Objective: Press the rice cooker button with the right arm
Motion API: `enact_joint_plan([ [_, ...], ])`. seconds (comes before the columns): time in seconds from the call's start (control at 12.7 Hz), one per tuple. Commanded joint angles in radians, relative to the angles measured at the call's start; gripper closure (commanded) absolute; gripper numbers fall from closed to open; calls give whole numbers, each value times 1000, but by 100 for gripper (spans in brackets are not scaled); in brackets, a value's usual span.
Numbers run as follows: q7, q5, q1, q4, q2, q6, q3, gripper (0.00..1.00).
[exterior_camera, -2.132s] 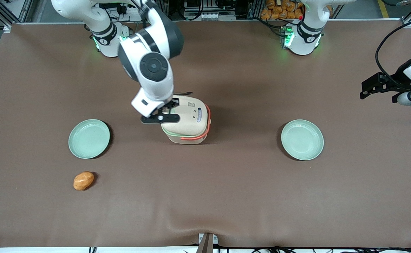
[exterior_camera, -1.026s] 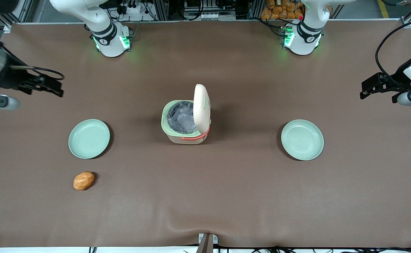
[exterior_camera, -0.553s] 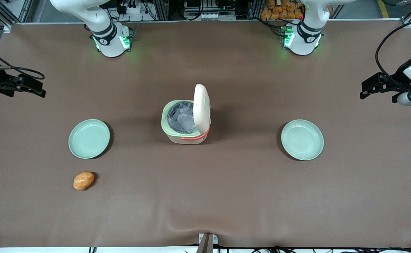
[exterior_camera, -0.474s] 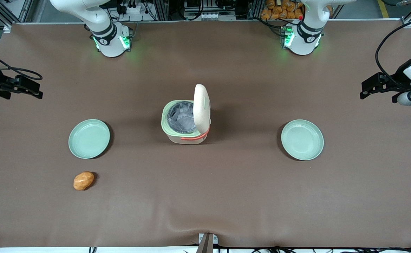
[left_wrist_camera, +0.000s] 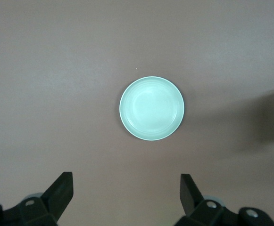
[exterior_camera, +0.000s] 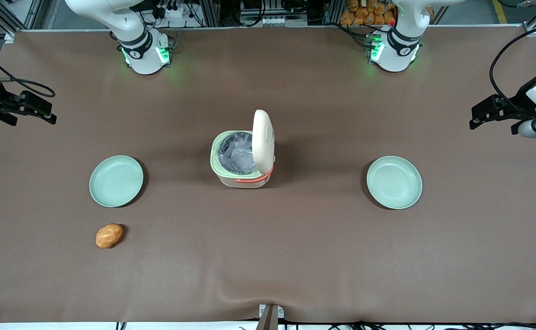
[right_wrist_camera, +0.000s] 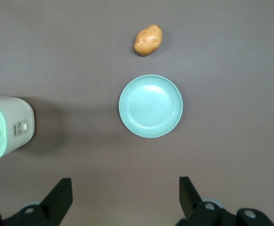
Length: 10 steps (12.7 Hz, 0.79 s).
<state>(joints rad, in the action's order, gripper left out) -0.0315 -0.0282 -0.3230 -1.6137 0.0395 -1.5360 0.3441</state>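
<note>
The cream rice cooker stands mid-table with its lid raised upright, showing the pale green rim and grey liner. Its orange-red handle band runs along the side nearest the front camera. The lid stands edge-on, so I cannot make out the button. In the right wrist view the cooker shows with a small control panel on its wall. The right arm's gripper hangs high above the table's working-arm end, far from the cooker. It is open and empty, and its fingers stand wide apart over bare cloth in the right wrist view.
A pale green plate lies between the gripper and the cooker. A potato lies nearer the front camera than that plate. A second plate lies toward the parked arm's end.
Two seconds ago the gripper was on the closed lid. The lid has since sprung open and the arm has drawn far back to its end of the table, barely drifting lately.
</note>
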Motion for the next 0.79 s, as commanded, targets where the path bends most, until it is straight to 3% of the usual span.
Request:
enact_joint_plan([
  [0.0, -11, 16, 13, -35, 34, -16, -13, 0],
  [0.71, -7, 14, 36, -25, 25, -12, -23, 0],
])
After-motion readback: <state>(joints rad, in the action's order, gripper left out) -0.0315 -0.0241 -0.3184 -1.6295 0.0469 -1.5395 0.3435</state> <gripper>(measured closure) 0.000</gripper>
